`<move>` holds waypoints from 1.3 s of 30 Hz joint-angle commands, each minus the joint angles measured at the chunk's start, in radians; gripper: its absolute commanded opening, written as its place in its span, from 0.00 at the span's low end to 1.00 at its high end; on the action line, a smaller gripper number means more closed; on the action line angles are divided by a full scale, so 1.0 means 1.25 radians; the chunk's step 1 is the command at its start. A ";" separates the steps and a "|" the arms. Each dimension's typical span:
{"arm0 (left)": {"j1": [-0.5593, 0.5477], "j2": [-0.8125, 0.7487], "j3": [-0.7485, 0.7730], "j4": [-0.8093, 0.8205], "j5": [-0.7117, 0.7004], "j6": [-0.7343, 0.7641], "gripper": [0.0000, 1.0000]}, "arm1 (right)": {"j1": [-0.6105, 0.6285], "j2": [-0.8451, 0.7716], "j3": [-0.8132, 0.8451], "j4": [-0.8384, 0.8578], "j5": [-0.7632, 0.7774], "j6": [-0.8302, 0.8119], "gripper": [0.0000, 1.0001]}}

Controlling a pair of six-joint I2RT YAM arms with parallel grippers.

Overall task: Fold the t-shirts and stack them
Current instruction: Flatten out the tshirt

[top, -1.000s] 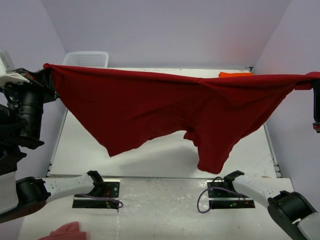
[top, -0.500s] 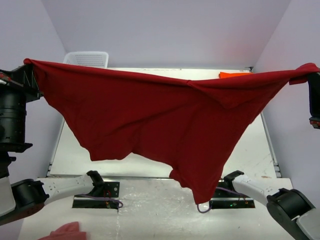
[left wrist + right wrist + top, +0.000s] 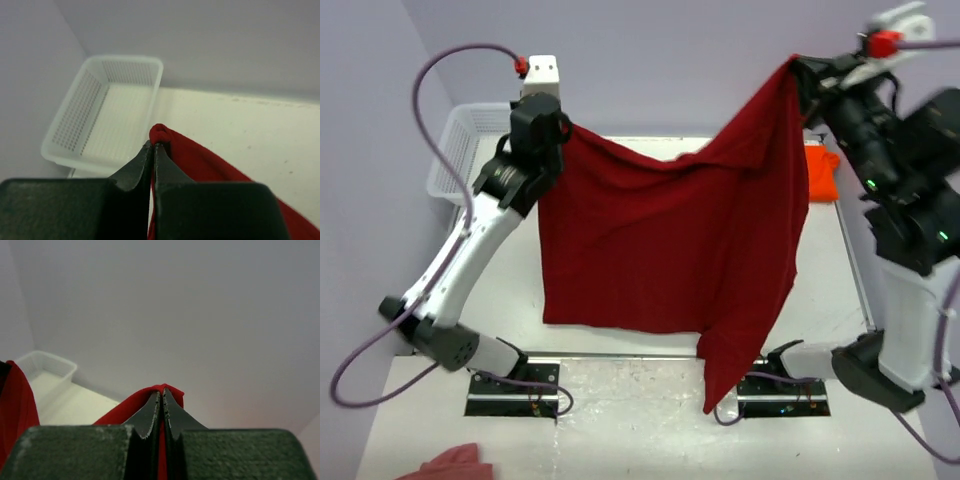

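The dark crimson red t-shirt [image 3: 670, 240] hangs in the air between both arms, above the table. My left gripper [image 3: 563, 128] is shut on its left top corner [image 3: 162, 135]. My right gripper [image 3: 798, 66] is shut on its right top corner [image 3: 167, 389], held higher. The shirt's lower right corner droops past the table's near edge. The orange t-shirt [image 3: 820, 170] lies folded at the far right of the table, partly hidden by the red shirt.
A white mesh basket [image 3: 455, 150] stands at the far left corner, also in the left wrist view [image 3: 105, 105]. A pale pink cloth scrap [image 3: 455, 464] lies at the near left edge. Walls enclose the table [image 3: 500, 290] on three sides.
Both arms have swung inward and away from the camera. The shirt, stretched wide before, now hangs narrower and more vertical, its right corner raised higher.
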 commanded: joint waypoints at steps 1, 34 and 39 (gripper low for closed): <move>0.179 0.084 0.035 -0.054 0.220 -0.125 0.00 | -0.019 0.053 -0.013 0.025 0.086 -0.065 0.00; 0.398 0.830 0.543 0.087 0.432 -0.048 0.93 | -0.205 0.787 0.200 0.057 0.094 -0.018 0.66; 0.386 0.682 0.430 -0.013 0.378 -0.157 1.00 | -0.204 0.620 0.090 -0.109 0.116 0.236 0.92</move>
